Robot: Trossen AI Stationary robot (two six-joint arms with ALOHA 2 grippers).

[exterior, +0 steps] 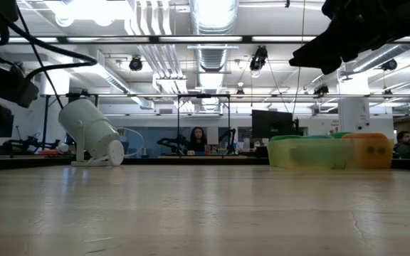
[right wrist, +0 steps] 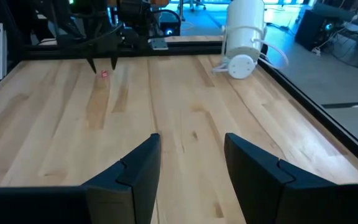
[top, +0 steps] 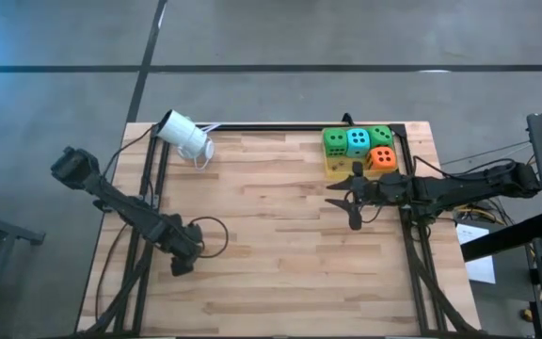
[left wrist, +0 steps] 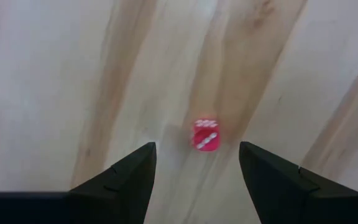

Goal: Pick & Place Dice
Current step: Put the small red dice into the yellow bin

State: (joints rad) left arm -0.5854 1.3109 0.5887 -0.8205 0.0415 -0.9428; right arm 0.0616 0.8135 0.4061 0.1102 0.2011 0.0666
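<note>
**Dice packed in the corner tray, both grippers empty**

I see the four big dice sitting close together in the yellow tray [top: 331, 170] at the table's [top: 271, 282] far right corner: one green die [top: 335, 141], the teal die [top: 358, 141], the second green die [top: 380, 135] and the orange die [top: 382, 158].

My right gripper [top: 354, 198] hangs over the wood just beside the tray, jaws apart with nothing between them.

My left gripper [left wrist: 197, 144] is near the table's left edge, jaws wide, above a small red cube [left wrist: 207, 134] lying on the boards (much smaller than the tray dice).

A white cylinder-shaped device [top: 184, 137] lies at the far left corner.
</note>
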